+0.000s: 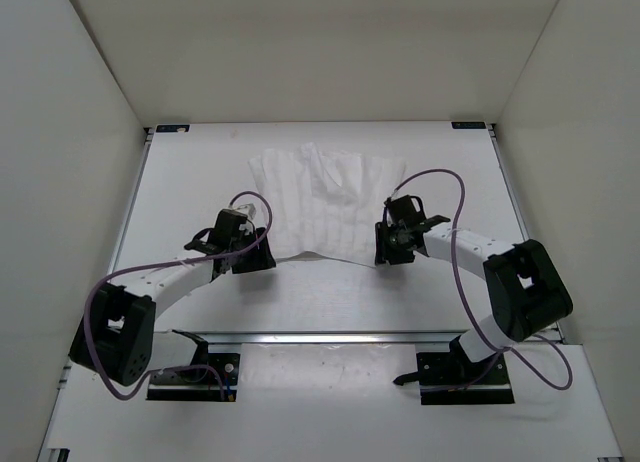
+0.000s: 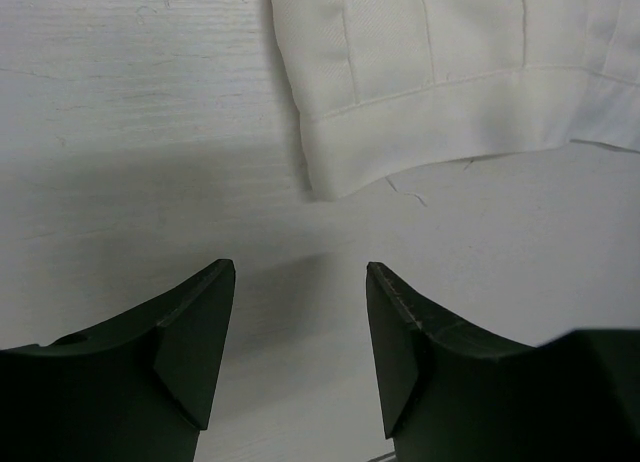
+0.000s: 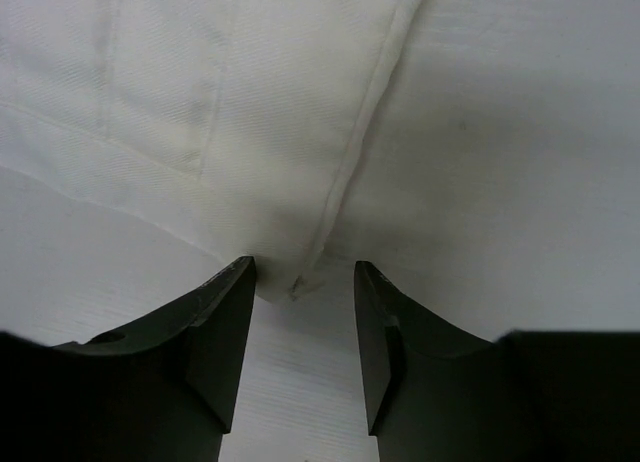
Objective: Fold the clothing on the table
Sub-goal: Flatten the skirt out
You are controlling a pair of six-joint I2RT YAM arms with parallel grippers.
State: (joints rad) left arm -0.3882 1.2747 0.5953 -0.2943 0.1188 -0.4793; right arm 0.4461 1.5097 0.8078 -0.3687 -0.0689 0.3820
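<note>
**Left jaws open, right jaws closing at the garment's near edge**

The clothing (image 1: 325,207) lies spread on the table (image 1: 350,302), in the middle of its far half, well clear of the white walls (image 1: 90,72). Its near hem runs in a shallow curve from one arm to the other, and creases show toward the far side.

The left arm (image 1: 165,282) reaches in from the left, with the left jaws low over the table at the garment's near left corner. In the left wrist view these jaws stand apart with only bare table between them. The hemmed corner (image 2: 330,177) lies just beyond the tips, not touching them, and a loose thread (image 2: 405,190) trails from the hem.

The right arm (image 1: 470,247) reaches in from the right, with the right jaws at the garment's near right corner. In the right wrist view they also stand apart, gripping nothing. The cloth's corner (image 3: 295,282), where a stitched seam (image 3: 365,132) ends, sits right at the gap between the tips. Whether it touches either tip cannot be told.

A purple cable (image 1: 455,197) loops along each arm.
</note>
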